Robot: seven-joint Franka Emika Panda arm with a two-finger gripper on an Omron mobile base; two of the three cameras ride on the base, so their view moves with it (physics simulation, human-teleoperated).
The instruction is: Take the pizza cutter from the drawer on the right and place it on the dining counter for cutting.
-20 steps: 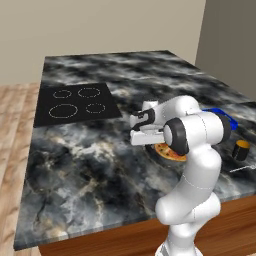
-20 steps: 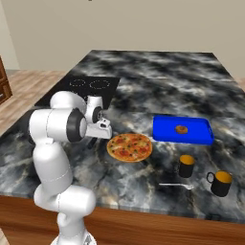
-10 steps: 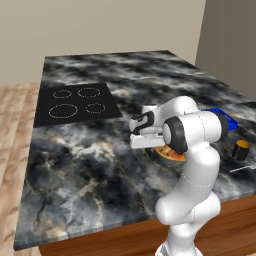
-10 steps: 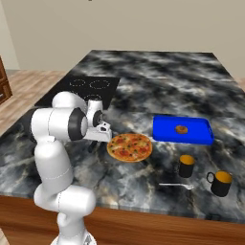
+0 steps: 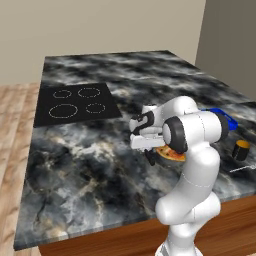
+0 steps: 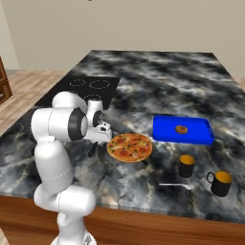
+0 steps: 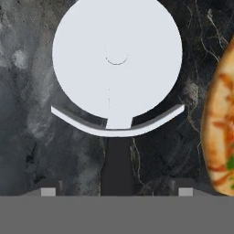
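Our gripper (image 7: 117, 192) stands with its two fingertips (image 7: 49, 191) spread wide at the bottom corners of the hand view, well clear of the black handle that runs up between them, so we judge it has hold of nothing. The pizza cutter (image 7: 117, 87) lies flat on the dark marbled table (image 7: 27, 114), just beside the orange pizza (image 7: 221, 119) at the right edge of that frame. In the left base view the gripper (image 5: 149, 156) sits low near the centre of the picture, at the left edge of the pizza (image 5: 170, 153); in the right base view it (image 6: 93, 148) is left of centre, just beside the pizza (image 6: 129, 146), with the blue tray (image 6: 183, 130) and the two dark mugs (image 6: 185, 165) farther right. We take the placing as nearly done; to finish it well, we should lift straight away from the table, keeping the fingers wide so neither catches the handle or drags the wheel towards the pizza. The cutter's long axis runs bottom to top in the hand view: handle at the lower centre, white wheel pointing to the top of the frame, roughly parallel to the pizza's edge.
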